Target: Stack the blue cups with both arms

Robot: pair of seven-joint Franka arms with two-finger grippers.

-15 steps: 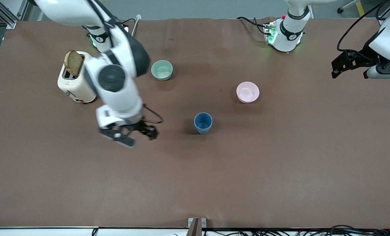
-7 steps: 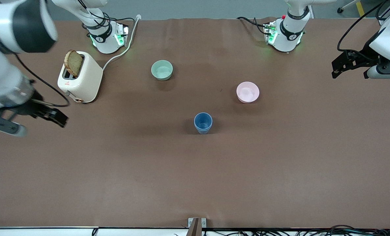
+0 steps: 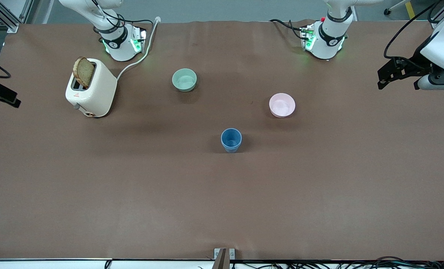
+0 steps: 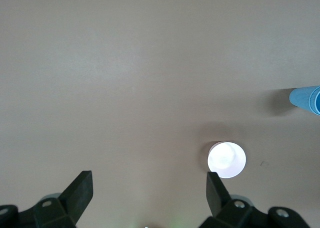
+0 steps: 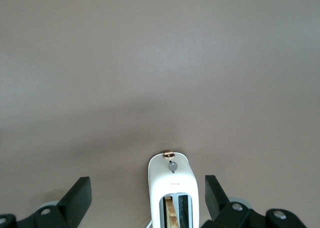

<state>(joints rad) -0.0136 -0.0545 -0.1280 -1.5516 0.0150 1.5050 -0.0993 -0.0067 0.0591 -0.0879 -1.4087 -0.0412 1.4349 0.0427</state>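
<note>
Brown table (image 3: 222, 209), perhaps grey floor.

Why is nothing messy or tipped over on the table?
Nothing stands out. The blue cups stand upright, nested as one stack, mid-table. The pink bowl and green bowl sit upright. A slice of bread pokes from the toaster. Left gripper and right gripper are open, empty, at the table's ends.

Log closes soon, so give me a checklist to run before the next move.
1. blue cups in one upright stack: ok.
2. How deeply the upper cup sits: cannot tell.
3. left gripper open, empty, over the left arm's end of the table: ok.
4. right gripper open, empty, over the right arm's end, near the toaster: ok.
5. pink bowl and green bowl apart from the stack: ok.
</note>
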